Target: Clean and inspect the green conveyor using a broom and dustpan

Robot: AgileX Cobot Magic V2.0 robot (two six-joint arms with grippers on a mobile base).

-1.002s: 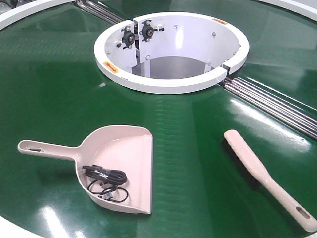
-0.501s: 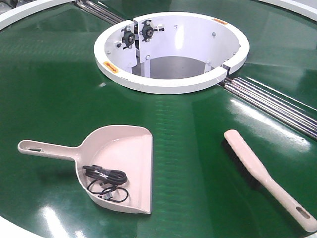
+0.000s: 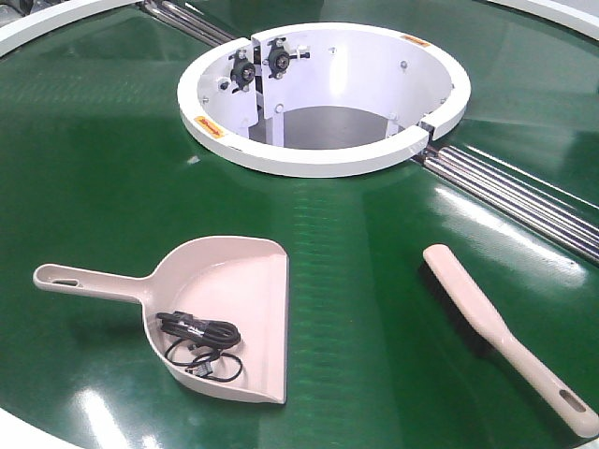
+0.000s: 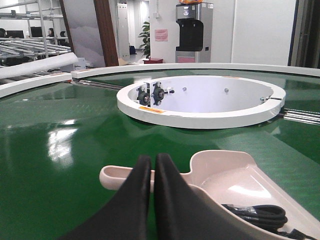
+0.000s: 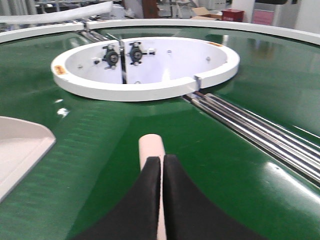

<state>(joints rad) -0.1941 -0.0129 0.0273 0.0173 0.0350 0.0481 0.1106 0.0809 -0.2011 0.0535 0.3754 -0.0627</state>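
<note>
On the conveyor (image 3: 112, 168) lie the dustpan (image 3: 225, 313) (a black cable (image 3: 198, 344) inside) and, well right, the broom (image 3: 505, 337). My left gripper (image 4: 153, 165) and right gripper (image 5: 162, 165) have jaws together, empty.

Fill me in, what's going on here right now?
Nothing is held. The dustpan lies on the green conveyor with a coiled black cable in it; the broom lies to its right. The left gripper is shut, empty, near the dustpan's handle; the right gripper is shut, empty, over the broom.
</note>
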